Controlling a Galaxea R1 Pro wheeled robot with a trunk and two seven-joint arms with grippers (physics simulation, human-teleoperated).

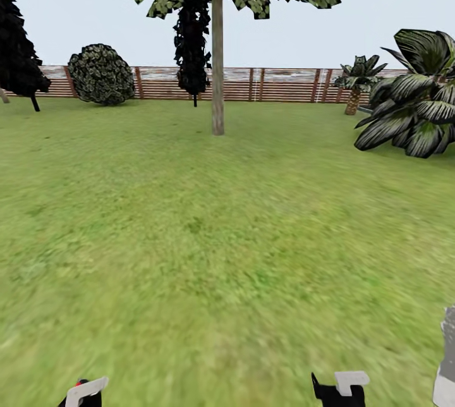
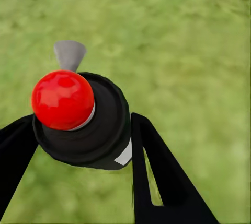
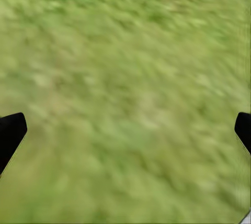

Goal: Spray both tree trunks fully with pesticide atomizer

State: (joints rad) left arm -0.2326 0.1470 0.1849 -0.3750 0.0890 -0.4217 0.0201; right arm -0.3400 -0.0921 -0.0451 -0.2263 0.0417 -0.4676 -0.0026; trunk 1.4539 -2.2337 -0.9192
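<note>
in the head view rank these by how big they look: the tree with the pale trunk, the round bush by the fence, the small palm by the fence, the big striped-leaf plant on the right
1. Tree with the pale trunk, crown cut off at the top.
2. Big striped-leaf plant, though it stands nearer the camera and is cut off at the right edge.
3. Round bush.
4. Small palm.

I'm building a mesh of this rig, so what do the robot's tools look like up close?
The left tool has flat, matt black, tapering fingers, one with a slot cut through it. The right tool shows matching black fingertips. In the head view, both carry white angular brackets over black.
</note>
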